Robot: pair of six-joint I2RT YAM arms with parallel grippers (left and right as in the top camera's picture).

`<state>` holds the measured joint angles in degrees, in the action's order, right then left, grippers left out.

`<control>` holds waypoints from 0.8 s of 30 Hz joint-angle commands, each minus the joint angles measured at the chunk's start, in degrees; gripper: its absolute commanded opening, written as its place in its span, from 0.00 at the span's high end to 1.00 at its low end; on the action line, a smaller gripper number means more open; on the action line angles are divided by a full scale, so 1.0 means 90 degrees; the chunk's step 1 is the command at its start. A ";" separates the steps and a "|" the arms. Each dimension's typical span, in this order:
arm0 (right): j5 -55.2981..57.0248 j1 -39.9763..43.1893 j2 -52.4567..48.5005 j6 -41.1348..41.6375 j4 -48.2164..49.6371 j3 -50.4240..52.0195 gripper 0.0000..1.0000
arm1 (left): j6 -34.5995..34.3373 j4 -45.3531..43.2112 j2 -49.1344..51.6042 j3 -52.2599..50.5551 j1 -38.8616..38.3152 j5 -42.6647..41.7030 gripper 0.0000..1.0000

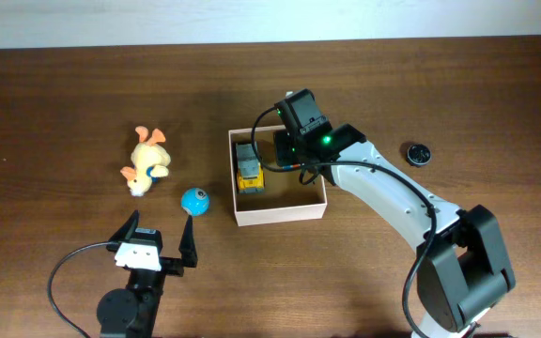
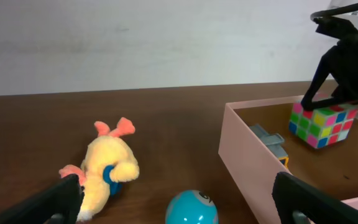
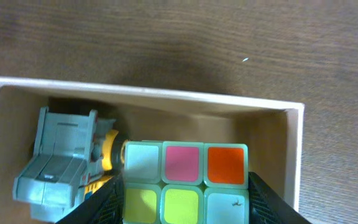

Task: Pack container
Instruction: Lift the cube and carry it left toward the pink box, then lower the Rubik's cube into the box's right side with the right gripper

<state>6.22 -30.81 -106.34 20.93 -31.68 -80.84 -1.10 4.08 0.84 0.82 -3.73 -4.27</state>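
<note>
No word, brand or number can be read in any view. The closest thing to a sign is a small dark scribble on a pale sticker of the puzzle cube (image 3: 185,165), at the lower right of the right wrist view, too small to read. The blue ball (image 2: 191,208) bears a dark curved marking, which is not lettering.

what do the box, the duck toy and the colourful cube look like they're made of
The box looks like matte cardboard: thin flat walls, pale pink outside, tan inside. The duck toy seems soft plush fabric, its yellow surface fuzzy. The puzzle cube looks like hard plastic with smooth, brightly coloured tiles, slightly glossy.
</note>
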 commanded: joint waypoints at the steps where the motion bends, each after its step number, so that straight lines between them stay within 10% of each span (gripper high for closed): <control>1: 0.0323 -0.0034 -0.0019 0.0066 0.0024 -0.0126 0.51 | 0.0100 0.0007 -0.0061 -0.0034 0.0034 -0.0049 0.01; 24: 0.0724 -0.0034 -0.0024 0.0138 0.0005 -0.0121 0.42 | 0.0100 0.0007 -0.0061 -0.0034 0.0034 -0.0049 0.01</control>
<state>11.22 -30.81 -106.34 21.43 -31.99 -80.84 -1.10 4.08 0.84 0.82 -3.73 -4.27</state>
